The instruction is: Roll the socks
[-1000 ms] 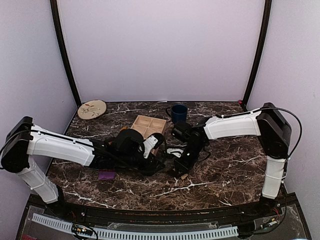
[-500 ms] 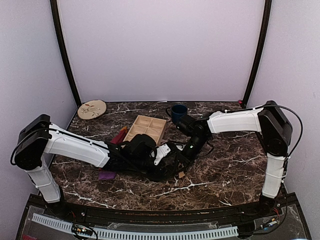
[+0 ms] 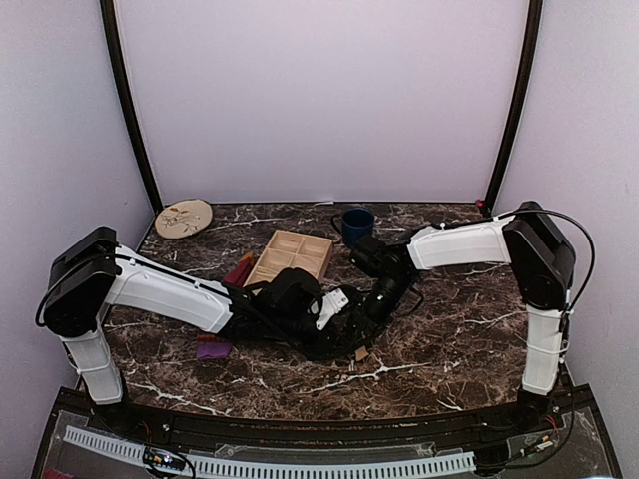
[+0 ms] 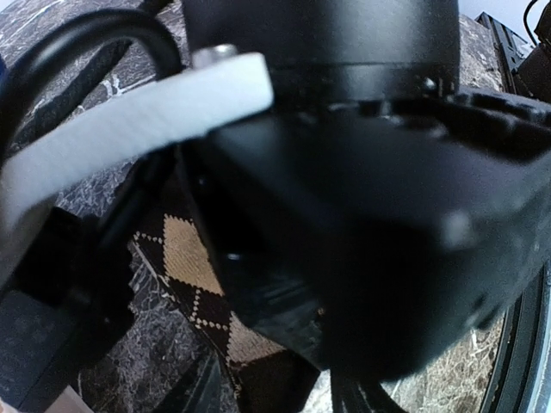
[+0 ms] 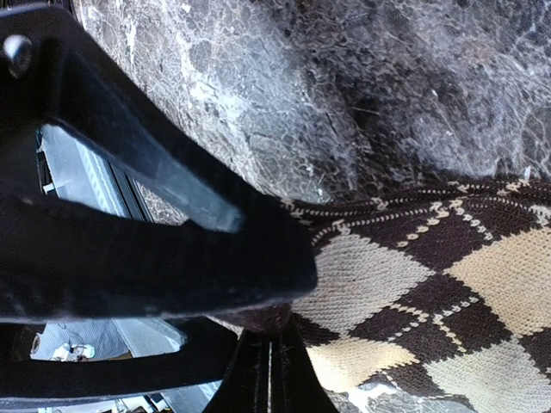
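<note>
The dark brown sock with tan argyle diamonds (image 5: 448, 284) lies flat on the marble table at mid-centre, mostly under both grippers (image 3: 361, 351). My right gripper (image 5: 271, 348) is shut, with a fold of the sock's brown edge pinched at its tips. It is at the sock's front left end. My left gripper (image 3: 342, 321) hovers low over the same sock (image 4: 191, 274). Its jaws are open around the sock's end. Of the purple sock, a purple bit (image 3: 213, 349) and a red-striped bit (image 3: 240, 269) show on either side of my left arm.
A wooden compartment tray (image 3: 296, 253) stands just behind the grippers. A dark blue mug (image 3: 354, 225) is behind it. A round patterned plate (image 3: 184, 218) lies at the back left. Purple walls and black posts enclose the table.
My left arm has reached further right, its gripper now over the argyle sock. The right gripper drew back and up a little, staying shut at the sock's edge.
</note>
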`<state>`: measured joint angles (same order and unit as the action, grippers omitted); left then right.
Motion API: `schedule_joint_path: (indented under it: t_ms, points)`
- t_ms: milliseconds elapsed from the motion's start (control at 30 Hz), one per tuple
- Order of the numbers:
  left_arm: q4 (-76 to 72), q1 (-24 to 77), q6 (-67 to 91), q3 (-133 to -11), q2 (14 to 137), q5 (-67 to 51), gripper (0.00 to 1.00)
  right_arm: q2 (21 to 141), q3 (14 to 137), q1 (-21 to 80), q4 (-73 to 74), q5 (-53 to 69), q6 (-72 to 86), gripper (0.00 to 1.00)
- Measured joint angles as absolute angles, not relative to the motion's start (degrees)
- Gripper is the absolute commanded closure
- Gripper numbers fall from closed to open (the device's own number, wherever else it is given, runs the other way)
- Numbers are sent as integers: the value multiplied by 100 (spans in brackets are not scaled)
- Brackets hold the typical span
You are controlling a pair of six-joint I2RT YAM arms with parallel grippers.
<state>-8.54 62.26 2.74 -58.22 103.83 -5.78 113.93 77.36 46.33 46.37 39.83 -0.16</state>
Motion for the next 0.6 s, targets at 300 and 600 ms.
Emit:
schedule_joint_path:
  t_ms: [300, 600]
  points:
    - [-847, 6211, 346, -5822, 10405, -670, 75, 11402, 7747, 4606, 4639, 3990, -27, 100]
    - [-847, 6058, 368, -5780, 10405, -860, 86, 11421, 7780, 4591, 4654, 3988, -45, 100]
